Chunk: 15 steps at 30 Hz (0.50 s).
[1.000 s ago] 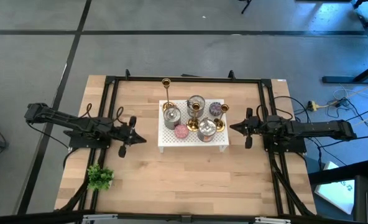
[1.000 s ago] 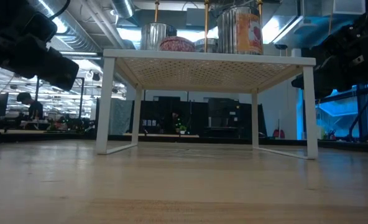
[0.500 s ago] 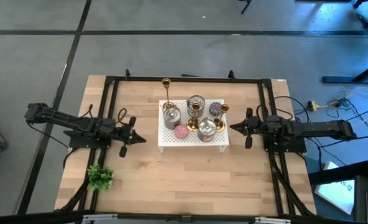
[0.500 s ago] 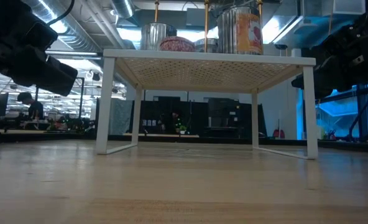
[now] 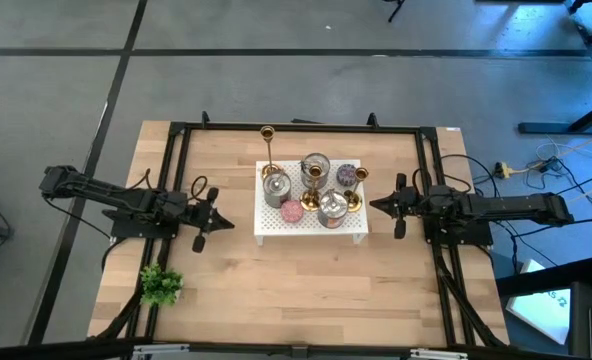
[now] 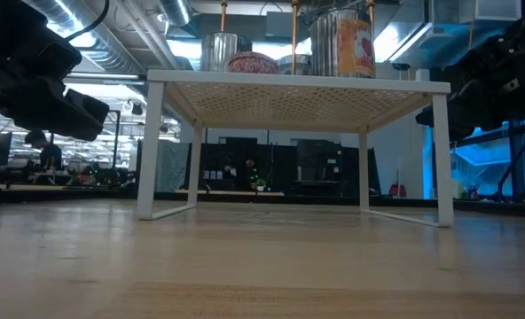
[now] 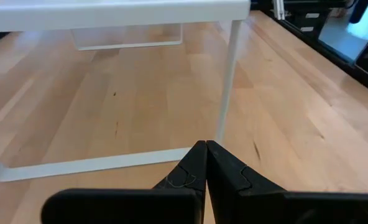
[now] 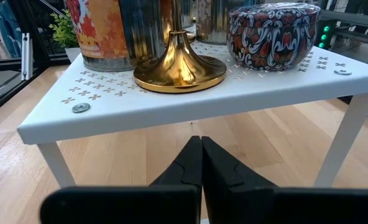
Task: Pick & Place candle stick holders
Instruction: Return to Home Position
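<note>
See three candle stick holders [image 5: 313, 173] upright on the white shelf [image 5: 274, 226] mid-counter [image 5: 276, 290] — tall one at the shelf's 11 o'clock corner, one near centre, one at the 3 o'clock edge, among silver tins [image 5: 331, 208] and a pink candle [image 5: 291, 211]. Read left end effector [image 5: 216, 222] as clenched, empty, apart from the shelf's 9 o'clock side. Same for right end effector [image 5: 376, 206] — clenched on nothing, just beside the 3 o'clock side.

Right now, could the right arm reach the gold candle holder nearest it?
Probably yes. The right pincer, shut, faces the edge of the white shelf, and the gold candle holder stands just inside it with nothing in front. It must lift and open first.
</note>
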Each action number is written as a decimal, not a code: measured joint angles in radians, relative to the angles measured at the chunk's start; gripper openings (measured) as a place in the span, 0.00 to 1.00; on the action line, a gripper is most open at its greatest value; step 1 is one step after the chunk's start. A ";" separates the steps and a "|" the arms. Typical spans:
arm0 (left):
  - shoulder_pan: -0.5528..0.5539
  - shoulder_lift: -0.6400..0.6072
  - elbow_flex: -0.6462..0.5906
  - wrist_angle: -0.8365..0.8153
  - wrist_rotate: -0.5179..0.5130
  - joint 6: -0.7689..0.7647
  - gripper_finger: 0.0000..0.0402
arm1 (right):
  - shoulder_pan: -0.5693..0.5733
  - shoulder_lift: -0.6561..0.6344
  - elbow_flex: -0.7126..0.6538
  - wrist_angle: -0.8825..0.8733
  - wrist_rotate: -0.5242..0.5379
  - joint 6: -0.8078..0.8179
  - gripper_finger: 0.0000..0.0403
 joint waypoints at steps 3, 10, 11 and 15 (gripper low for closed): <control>0.000 0.000 0.000 -0.001 0.000 0.001 0.01 | 0.000 0.000 0.000 0.000 0.000 0.000 0.00; 0.000 0.002 0.000 0.007 -0.047 0.048 0.01 | 0.000 0.000 0.000 0.000 0.000 0.000 0.00; 0.000 0.002 0.000 0.008 -0.048 0.051 0.02 | 0.000 0.000 0.000 0.000 0.000 0.000 0.00; 0.000 0.002 0.000 0.008 -0.048 -0.015 0.02 | 0.000 0.000 0.000 0.000 0.000 0.000 0.00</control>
